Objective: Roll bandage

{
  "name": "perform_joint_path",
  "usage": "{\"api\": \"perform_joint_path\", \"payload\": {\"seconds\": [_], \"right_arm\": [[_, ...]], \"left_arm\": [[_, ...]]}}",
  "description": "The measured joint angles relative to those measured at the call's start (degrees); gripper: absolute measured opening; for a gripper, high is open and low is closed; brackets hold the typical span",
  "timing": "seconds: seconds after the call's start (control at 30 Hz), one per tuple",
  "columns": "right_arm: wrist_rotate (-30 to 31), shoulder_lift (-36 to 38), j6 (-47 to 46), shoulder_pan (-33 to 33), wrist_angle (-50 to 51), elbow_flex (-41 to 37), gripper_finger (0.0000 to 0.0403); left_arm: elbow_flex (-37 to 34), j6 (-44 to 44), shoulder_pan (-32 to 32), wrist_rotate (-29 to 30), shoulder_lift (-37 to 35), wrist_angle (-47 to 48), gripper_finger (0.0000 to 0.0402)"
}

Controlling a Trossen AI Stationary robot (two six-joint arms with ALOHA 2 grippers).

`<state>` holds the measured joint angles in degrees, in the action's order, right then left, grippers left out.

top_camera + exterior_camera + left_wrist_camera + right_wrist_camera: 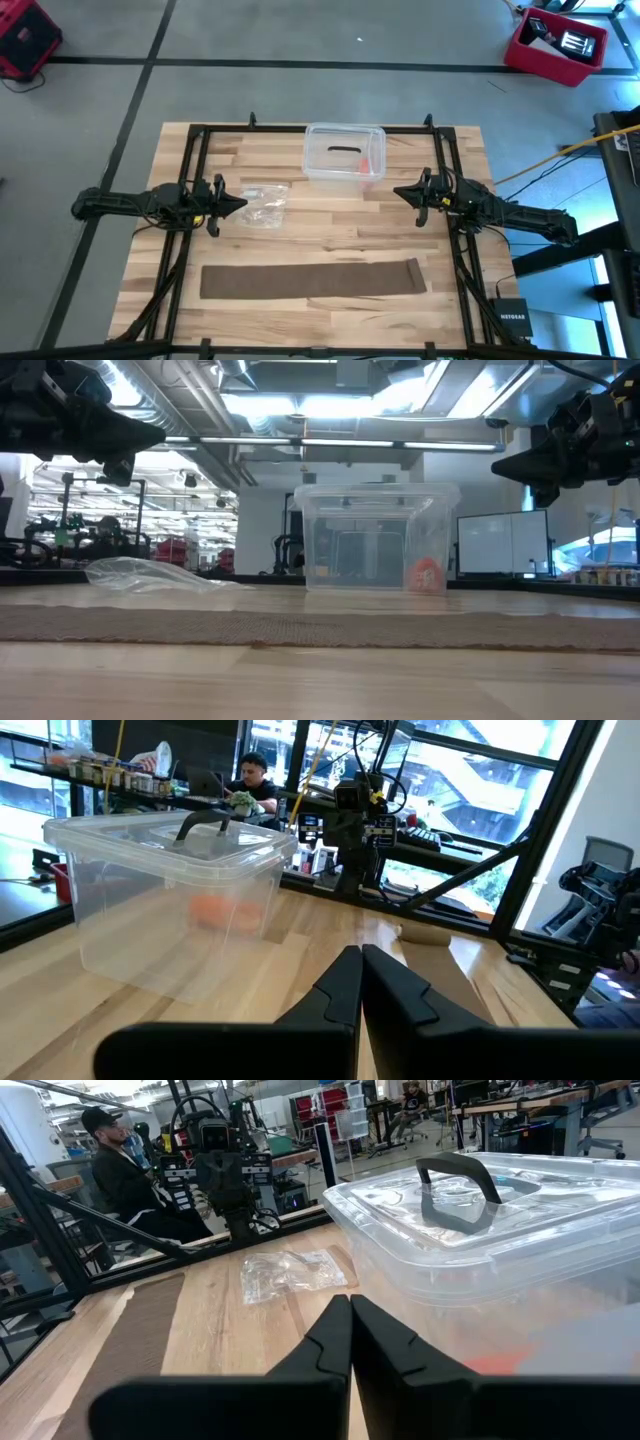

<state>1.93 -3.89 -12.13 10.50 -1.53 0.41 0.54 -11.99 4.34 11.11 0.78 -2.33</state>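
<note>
The wooden table (330,235) fills the middle of the high view, with a black frame (190,160) running along its edges. On it, toward six o'clock from the table's centre, the bandage (312,278) lies flat and unrolled, except for its right end, which is curled over, as a long brown strip, stretching from the left side to the right side of the table; nothing touches it. In the low view it shows as a flat brown band (300,628) across the foreground.

At twelve o'clock from the centre stands a clear plastic box (344,154) with its lid on and a dark handle (455,1188) on top; something orange (426,574) sits inside it. A small clear plastic bag (264,204) lies at about ten o'clock, just beside the box's left corner and well apart from the bandage.

The left gripper (238,203) hovers at nine o'clock, next to the bag, its fingers (340,988) pressed together and holding nothing. The right gripper (399,192) hovers at three o'clock, near the box's right side, its fingers (335,1335) likewise closed and empty.

A person (125,1175) sits beyond the table.
</note>
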Motion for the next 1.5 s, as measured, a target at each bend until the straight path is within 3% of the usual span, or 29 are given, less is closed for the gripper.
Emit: {"api": "perform_joint_path", "payload": {"seconds": [0.67, 0.87, 1.07, 1.23, 1.37, 1.5], "right_arm": [[0.0, -0.01, 0.01, 0.0, 0.0, -0.01, 0.0012], [0.02, -0.01, -0.84, -0.02, -1.34, 0.03, 0.0012], [0.02, 0.04, -10.54, -0.02, -1.98, 1.69, 0.0012], [0.29, -0.01, -10.11, 0.0, -1.8, 1.83, 0.0012], [2.05, -0.01, -8.72, 0.0, -3.3, 1.83, 0.0012], [-0.61, -0.1, -8.64, 0.0, -5.21, 1.91, 0.0012]], "left_arm": [[-0.02, 2.16, -0.07, 0.03, 0.02, -0.29, 0.0004], [-0.02, -4.07, -0.11, 1.54, 0.04, -9.26, 0.0004], [0.6, 2.71, -0.11, 2.46, 2.51, -18.23, 0.0003], [6.81, 8.77, -0.11, 3.96, 14.89, -18.28, 0.0001], [16.02, 11.88, 0.62, 4.02, 31.39, -18.1, 0.0001], [27.77, 15.49, 2.36, 4.0, 49.04, -18.27, 0.0001]]}}
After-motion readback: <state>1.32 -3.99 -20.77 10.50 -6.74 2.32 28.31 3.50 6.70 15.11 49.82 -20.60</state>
